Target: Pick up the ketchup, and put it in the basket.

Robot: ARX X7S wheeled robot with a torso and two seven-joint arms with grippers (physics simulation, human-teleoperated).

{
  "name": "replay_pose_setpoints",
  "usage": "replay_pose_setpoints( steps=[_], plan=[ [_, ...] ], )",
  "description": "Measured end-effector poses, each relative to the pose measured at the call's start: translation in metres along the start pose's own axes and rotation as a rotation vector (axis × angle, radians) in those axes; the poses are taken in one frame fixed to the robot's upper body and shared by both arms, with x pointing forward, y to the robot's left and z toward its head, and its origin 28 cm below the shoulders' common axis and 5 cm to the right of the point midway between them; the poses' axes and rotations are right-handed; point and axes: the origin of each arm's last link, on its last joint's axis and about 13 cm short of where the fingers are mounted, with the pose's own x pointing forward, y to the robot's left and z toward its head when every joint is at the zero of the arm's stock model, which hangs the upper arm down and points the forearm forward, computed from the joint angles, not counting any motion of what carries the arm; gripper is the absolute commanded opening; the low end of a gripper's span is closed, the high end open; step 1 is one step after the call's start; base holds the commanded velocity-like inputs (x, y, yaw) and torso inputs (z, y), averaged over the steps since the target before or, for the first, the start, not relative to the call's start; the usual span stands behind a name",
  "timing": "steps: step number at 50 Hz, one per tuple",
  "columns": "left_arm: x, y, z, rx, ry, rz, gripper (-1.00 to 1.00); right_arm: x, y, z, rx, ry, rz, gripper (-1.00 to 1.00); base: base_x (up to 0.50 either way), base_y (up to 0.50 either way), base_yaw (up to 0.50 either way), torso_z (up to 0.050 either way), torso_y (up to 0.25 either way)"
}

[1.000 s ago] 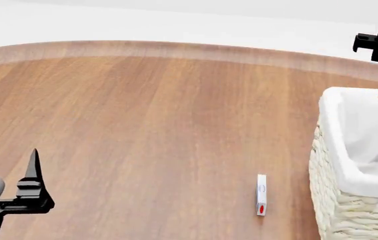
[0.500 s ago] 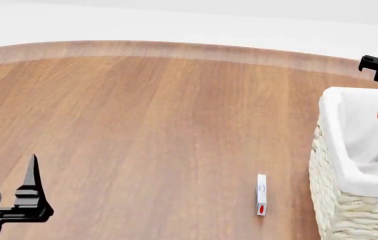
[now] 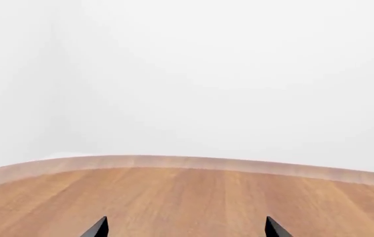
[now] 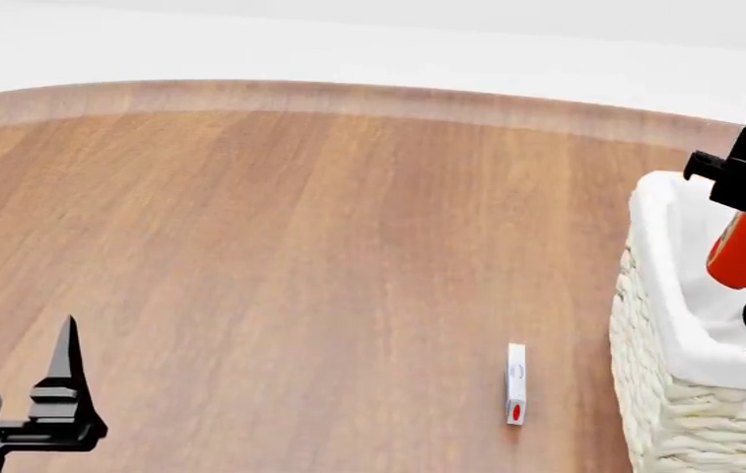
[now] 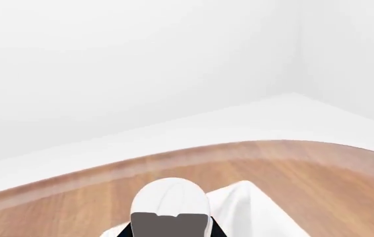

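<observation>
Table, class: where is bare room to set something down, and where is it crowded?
Bare wood spans the table, from the left gripper to the small white box. It is crowded at the basket, where the right gripper holds the ketchup.

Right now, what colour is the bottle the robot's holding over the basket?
Orange-red ketchup, with a white cap; the colour shows best in the head view.

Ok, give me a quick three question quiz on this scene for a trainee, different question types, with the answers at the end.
1. True or false: the ketchup is standing on the table.
2. Multiple choice: the small white and red box lies A) inside the basket, B) on the table beside the basket, C) in the left gripper.
3. Fill in: the right gripper holds the ketchup above the ____.

Key: 1 false, it is held off the table over the basket. 2 B. 3 basket.
</observation>
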Motion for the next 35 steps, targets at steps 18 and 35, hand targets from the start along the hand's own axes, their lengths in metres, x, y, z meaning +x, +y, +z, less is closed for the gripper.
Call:
replay_pose_setpoints(
  steps=[18, 35],
  plan=[
    [-0.002, 0.000, -0.002, -0.011, 0.005, -0.002, 1.00, 0.007, -0.008, -0.016, 0.002, -0.010, -0.048, -1.00, 0.00, 0.00, 0.00, 0.000, 0.000],
    [-0.003, 0.001, -0.004, -0.018, 0.012, -0.001, 1.00, 0.005, -0.010, -0.029, -0.026, 0.032, -0.073, -1.00, 0.00, 0.00, 0.00, 0.000, 0.001]
  ],
)
